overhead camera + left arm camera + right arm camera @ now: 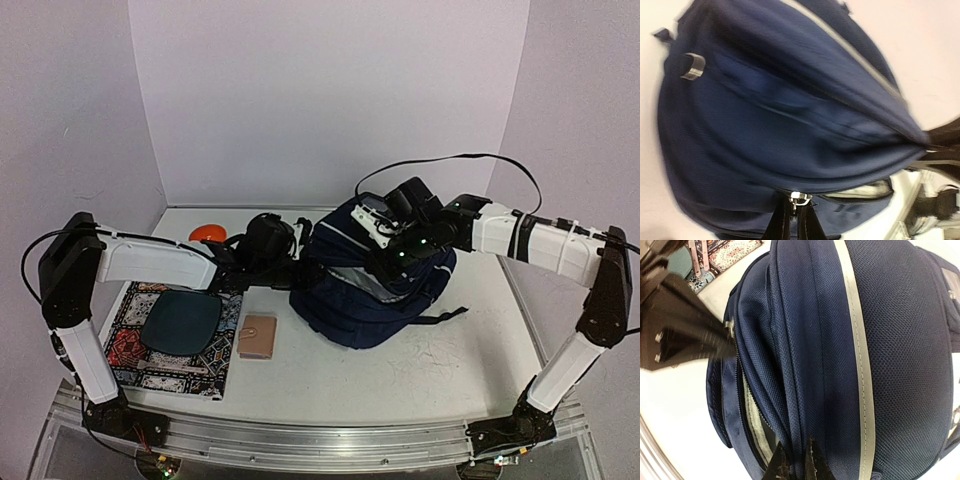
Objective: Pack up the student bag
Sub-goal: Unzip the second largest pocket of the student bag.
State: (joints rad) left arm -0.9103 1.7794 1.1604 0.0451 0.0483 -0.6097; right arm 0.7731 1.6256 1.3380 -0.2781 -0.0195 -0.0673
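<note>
Soft, floppy, prob. light student bag wants holding by seams/zip: left gripper looks pinched on zip pull at its left side, right gripper nipping a fold of its fabric.

The navy-blue woven-fabric backpack with a light-grey stripe fills the view, resting on the white worktop. The right end effector has its fingertips nearly together, pinching a fabric ridge. The left end effector meets the zip, which stands parted over grey lining.
</note>
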